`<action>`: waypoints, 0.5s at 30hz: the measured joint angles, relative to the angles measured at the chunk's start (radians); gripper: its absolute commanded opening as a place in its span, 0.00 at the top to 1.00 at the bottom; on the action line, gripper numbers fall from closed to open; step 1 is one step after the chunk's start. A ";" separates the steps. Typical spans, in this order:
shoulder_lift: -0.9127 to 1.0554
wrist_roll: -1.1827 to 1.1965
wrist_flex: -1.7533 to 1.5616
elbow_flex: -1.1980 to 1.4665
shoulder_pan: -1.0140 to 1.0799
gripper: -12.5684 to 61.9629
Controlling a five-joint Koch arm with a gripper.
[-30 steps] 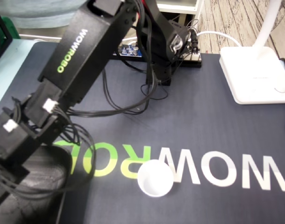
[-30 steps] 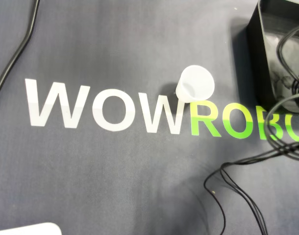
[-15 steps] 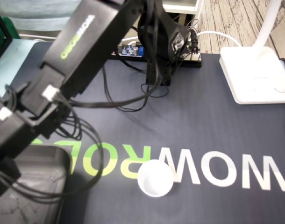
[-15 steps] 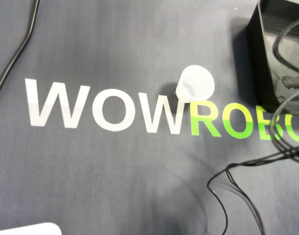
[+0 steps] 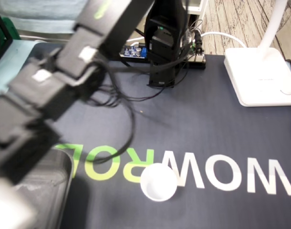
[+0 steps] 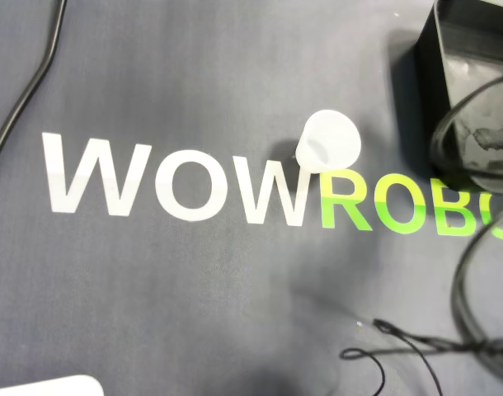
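Note:
A small white cup (image 5: 158,182) stands upright on the dark mat, on the lettering between the white W and the green R; the overhead view shows the cup (image 6: 328,141) too. The black arm (image 5: 64,90) reaches from its base (image 5: 162,57) at the back toward the lower left of the fixed view, blurred and close to the camera. Its far end runs out of the frame above a black tray (image 5: 50,191), so the gripper itself is only partly visible. The overhead view shows only the arm's cables (image 6: 462,272) beside the tray (image 6: 470,49).
A white lamp base (image 5: 260,76) sits at the back right of the mat, its corner (image 6: 37,386) showing at the overhead view's bottom left. A black cable (image 6: 25,99) runs along the overhead view's left. A circuit board (image 5: 133,51) lies beside the arm's base.
The arm has swung upward and closer to the fixed camera, turning blurred. In the overhead view its cables have shifted toward the lower right. The cup has not moved.

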 measured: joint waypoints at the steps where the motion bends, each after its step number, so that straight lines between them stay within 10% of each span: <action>1: 0.032 -0.035 0.000 0.032 -0.017 0.80; 15: 0.497 -0.735 0.000 0.500 -0.446 0.80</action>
